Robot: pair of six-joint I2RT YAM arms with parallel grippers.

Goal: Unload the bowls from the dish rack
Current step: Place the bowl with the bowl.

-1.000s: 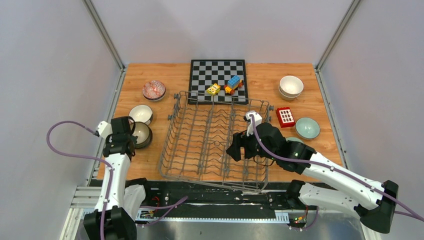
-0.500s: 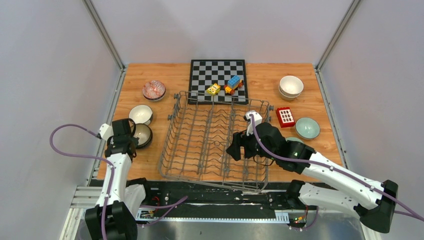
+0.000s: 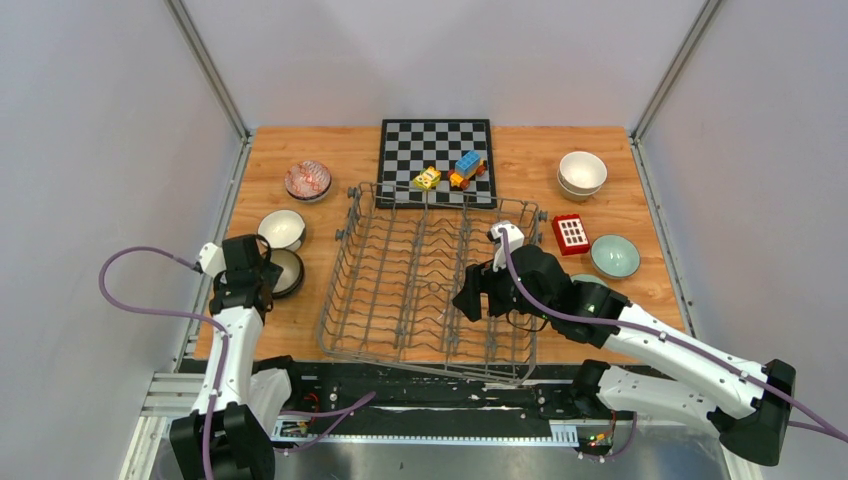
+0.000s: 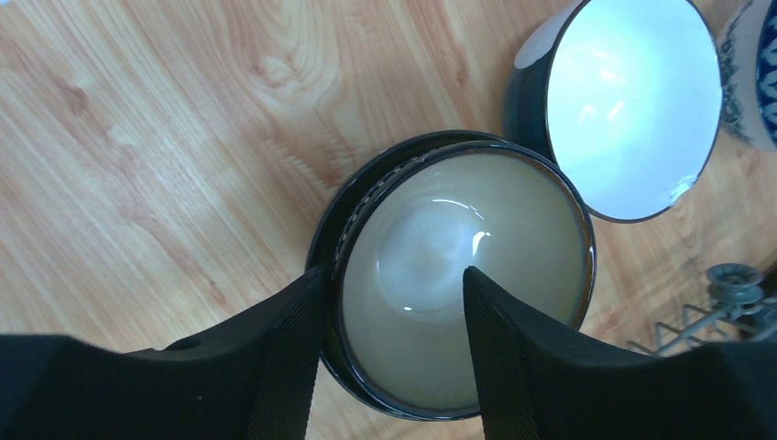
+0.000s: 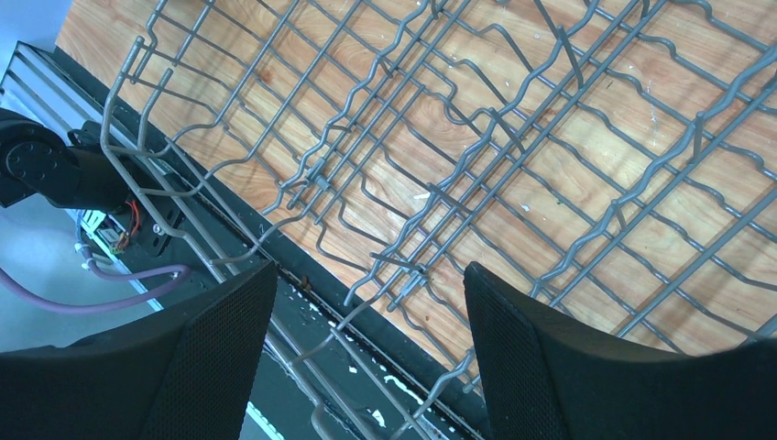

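Well, my left gripper [image 4: 392,273] stands partly open astride the rim of an olive-glazed bowl [image 4: 440,220], one finger outside it and one inside. Whether either finger touches the glaze I cannot quite tell, but the rim is not pinched. Just beyond that bowl sits a white-lined bowl [image 4: 632,101]. My right gripper [image 5: 366,275] hangs wide open with nothing between its fingers, above the right part of the dish rack [image 3: 420,270]. Off to its right and farther out rest a mint bowl [image 3: 614,255] and stacked cream bowls [image 3: 582,172].
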